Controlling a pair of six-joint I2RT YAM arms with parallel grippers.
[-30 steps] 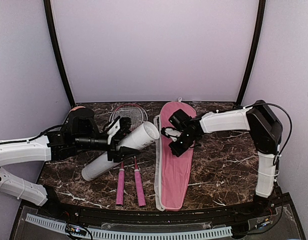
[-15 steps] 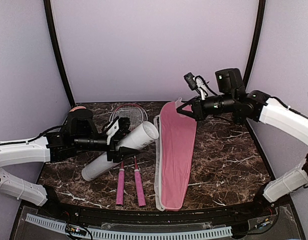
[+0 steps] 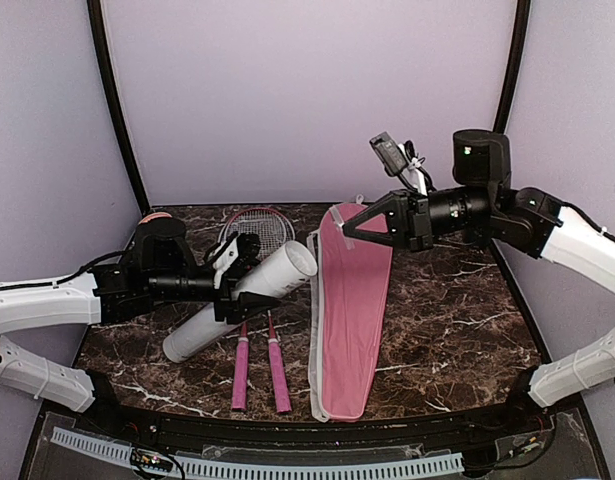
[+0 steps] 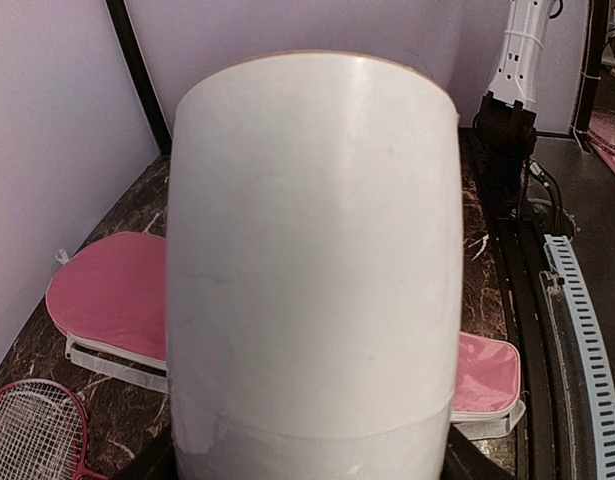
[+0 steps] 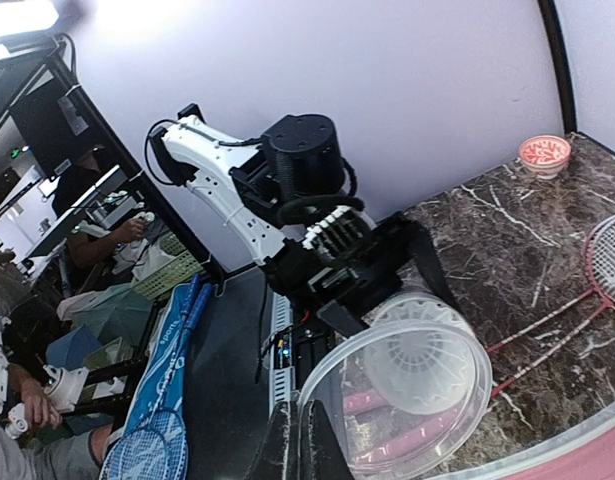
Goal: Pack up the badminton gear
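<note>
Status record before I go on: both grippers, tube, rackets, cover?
Left gripper: gripping the white tube, across the rackets
Right gripper: shut, nothing seen in it, above the pink cover at its far end
Tube contents: shuttlecock visible inside open end
Rackets: flat on table, handles toward the front edge
Cover: flat on table, right of rackets
</note>
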